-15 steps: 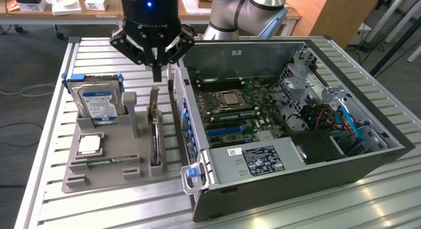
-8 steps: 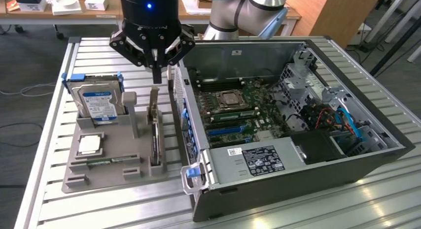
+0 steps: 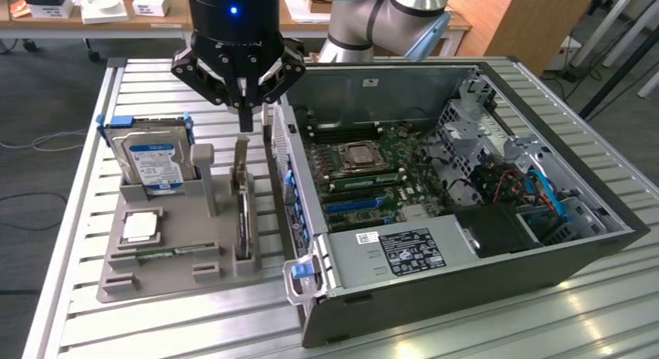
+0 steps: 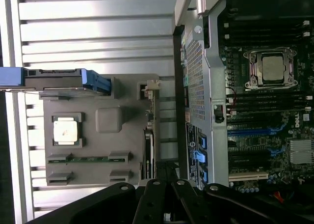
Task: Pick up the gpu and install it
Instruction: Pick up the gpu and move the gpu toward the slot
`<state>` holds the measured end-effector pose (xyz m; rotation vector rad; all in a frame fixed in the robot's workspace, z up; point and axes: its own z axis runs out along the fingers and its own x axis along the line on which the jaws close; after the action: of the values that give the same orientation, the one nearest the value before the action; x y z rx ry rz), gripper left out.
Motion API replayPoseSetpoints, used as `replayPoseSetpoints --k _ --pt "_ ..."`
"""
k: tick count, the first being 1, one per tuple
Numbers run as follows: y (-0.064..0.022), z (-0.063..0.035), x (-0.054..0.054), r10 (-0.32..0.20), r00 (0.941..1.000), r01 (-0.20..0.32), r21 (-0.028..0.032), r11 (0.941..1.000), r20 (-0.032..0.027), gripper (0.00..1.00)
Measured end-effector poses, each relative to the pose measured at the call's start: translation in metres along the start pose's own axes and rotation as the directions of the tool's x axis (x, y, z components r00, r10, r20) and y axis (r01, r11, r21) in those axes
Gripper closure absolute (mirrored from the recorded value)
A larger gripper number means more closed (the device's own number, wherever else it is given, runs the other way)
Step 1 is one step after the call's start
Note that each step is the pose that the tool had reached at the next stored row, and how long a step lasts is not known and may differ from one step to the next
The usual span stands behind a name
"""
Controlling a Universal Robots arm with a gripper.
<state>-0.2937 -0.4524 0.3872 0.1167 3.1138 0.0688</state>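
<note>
The gpu (image 3: pixel 243 216) is a thin dark card standing on edge in a slot of the grey holder tray (image 3: pixel 165 278), with its pale metal bracket at the far end. In the wrist view the gpu (image 4: pixel 148 148) appears edge-on beside the case wall. My gripper (image 3: pixel 245 118) hangs just above the card's bracket end. Its fingers are shut together with nothing between them, and they are apart from the card. The gripper's black linkages (image 4: pixel 164 197) sit directly over the card's line.
The open computer case (image 3: pixel 576 251) lies at the exterior view's right, with motherboard slots (image 3: pixel 356 204) and power supply (image 3: pixel 412 251) exposed. The tray also holds a hard drive (image 3: pixel 154 162), a processor chip (image 3: pixel 141 226) and a memory stick (image 3: pixel 165 252). The case's side wall (image 3: pixel 288 174) stands close beside the card.
</note>
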Motion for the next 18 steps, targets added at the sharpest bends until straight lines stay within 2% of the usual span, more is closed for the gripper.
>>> replayPoseSetpoints --k 8,9,10,11,12,13,14,15,18 --pt "-0.0001 0.0001 0.0 0.0 1.0 0.0 -0.0001 1.0 0.0 0.89" --pt "-0.0001 0.0001 0.0 0.0 1.0 0.0 0.0 1.0 0.0 0.83" --pt "-0.0001 0.0001 0.0 0.0 1.0 0.0 0.0 1.0 0.0 0.83" --pt "-0.0002 0.0001 0.0 0.0 1.0 0.0 0.0 1.0 0.0 0.77" --pt "-0.0002 0.0001 0.0 0.0 1.0 0.0 0.0 1.0 0.0 0.77" --pt "-0.0002 0.0001 0.0 0.0 1.0 0.0 0.0 1.0 0.0 0.71" --pt "-0.0002 0.0001 0.0 0.0 1.0 0.0 0.0 1.0 0.0 0.71" --pt "-0.0002 0.0001 0.0 0.0 1.0 0.0 0.0 1.0 0.0 0.64" --pt "-0.0004 0.0002 0.0001 0.0 1.0 0.0 -0.0001 1.0 0.0 0.64"
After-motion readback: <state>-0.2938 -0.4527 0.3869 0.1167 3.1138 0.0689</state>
